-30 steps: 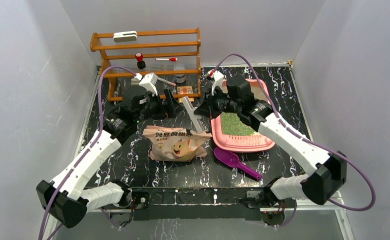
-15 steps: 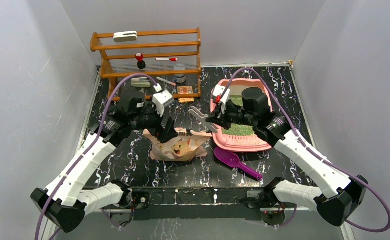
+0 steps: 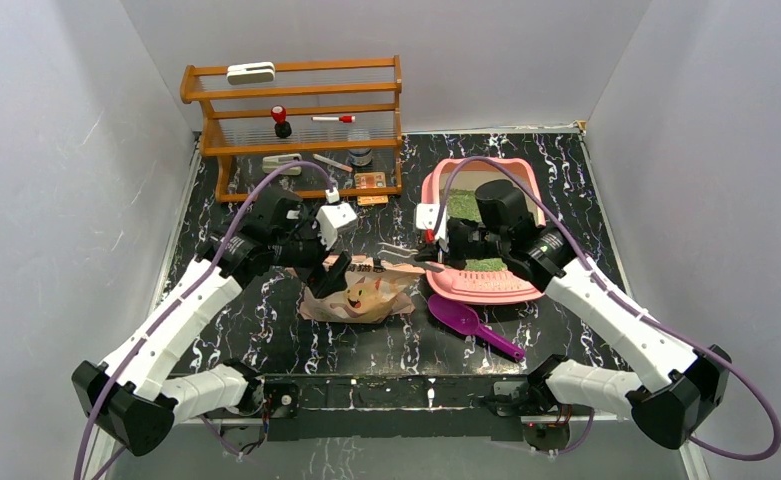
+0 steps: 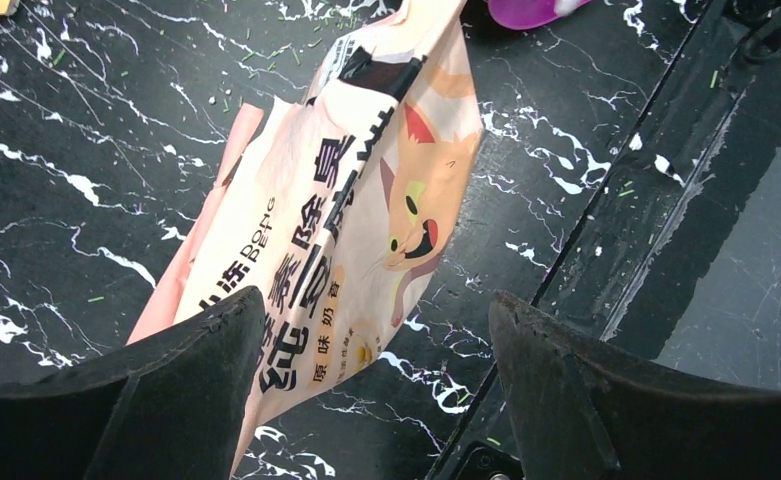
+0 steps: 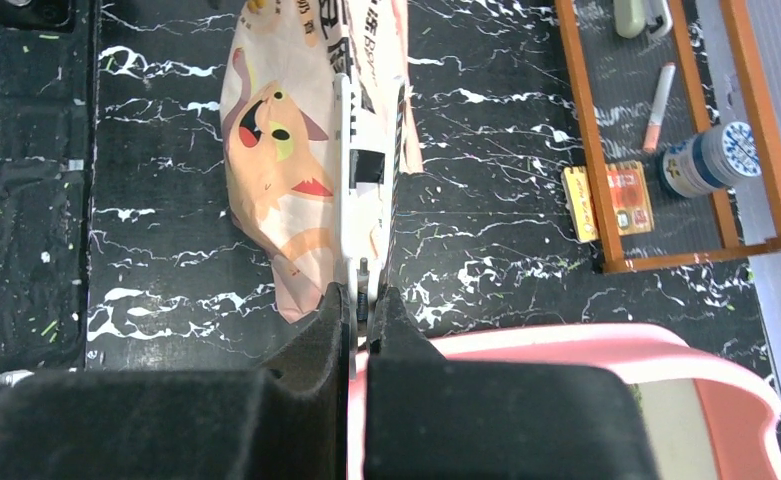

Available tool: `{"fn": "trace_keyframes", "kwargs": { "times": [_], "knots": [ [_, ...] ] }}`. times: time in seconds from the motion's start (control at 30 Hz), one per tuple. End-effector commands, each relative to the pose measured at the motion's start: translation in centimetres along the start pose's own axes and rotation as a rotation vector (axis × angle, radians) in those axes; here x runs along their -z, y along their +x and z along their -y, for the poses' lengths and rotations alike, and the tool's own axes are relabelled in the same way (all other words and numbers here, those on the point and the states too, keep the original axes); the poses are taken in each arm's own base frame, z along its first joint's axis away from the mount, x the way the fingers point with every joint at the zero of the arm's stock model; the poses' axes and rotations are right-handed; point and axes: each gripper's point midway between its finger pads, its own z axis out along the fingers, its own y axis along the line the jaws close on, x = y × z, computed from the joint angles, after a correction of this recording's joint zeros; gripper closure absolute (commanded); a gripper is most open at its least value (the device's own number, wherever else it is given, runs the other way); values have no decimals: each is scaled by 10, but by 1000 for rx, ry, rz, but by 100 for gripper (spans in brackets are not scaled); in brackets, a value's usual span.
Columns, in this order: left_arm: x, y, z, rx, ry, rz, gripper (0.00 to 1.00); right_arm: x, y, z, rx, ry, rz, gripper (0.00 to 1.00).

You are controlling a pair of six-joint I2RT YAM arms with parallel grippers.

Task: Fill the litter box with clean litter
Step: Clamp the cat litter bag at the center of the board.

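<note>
A black table [image 3: 266, 320] veined with white sits between plain pale walls [image 3: 56, 150] on the left, right and far sides. Stray green grains dot the top. A wooden rack [image 3: 266, 148] stands at the far left with a few small items on its shelves.

The pink litter box [image 3: 481, 285] lies on the right half of the table, toward the far side. Green litter [image 3: 463, 205] covers its floor, though the right arm hides much of it. A cat-printed bag [image 3: 366, 295] stands upright at the centre, just left of the box. A purple scoop [image 3: 456, 318] lies near the box's near rim.

The left gripper [image 4: 373, 310] hangs over the bag with its jaws wide apart, and nothing is held between them. The right gripper [image 5: 366, 305] is clamped on one end of a long white clip [image 5: 366, 170]. The clip reaches out over the bag's right edge.
</note>
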Motion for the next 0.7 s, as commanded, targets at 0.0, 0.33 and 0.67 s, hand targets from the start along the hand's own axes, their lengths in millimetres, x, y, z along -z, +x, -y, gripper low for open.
{"fn": "trace_keyframes", "kwargs": {
  "times": [0.0,0.33,0.67],
  "knots": [
    [-9,3,-9,42,-45,17,22,-6,-8,-2,74,-62,39,100],
    [-20,21,-32,116,-109,-18,34,-19,-5,4,92,-94,0,100],
    [-23,55,-34,105,-105,-151,46,-47,1,3,74,-124,-82,100]
  ]
}}
